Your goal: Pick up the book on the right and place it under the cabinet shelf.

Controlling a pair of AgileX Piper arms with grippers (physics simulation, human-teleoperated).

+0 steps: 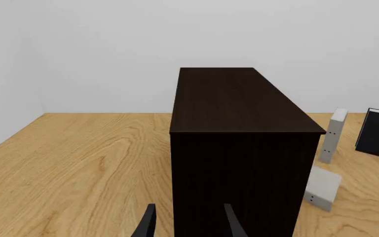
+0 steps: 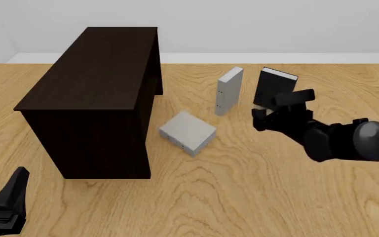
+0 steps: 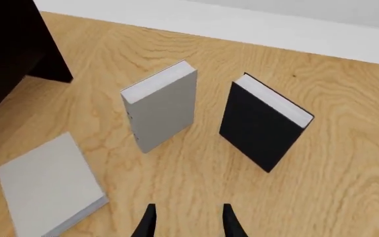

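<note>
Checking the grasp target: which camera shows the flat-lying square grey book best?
The front view: the book lies whole and unobstructed beside the cabinet. The right wrist view cuts it at the frame edge; the left wrist view shows only a corner behind the cabinet.

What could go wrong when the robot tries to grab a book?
1. The right pincer hangs open near the upright black book and the slim standing grey book; it may topple one or grab the wrong one.
2. The broad grey book lies flat on the table, so the fingers may struggle to get under it.
3. It lies close to the cabinet, so a low swing might bump that.
</note>
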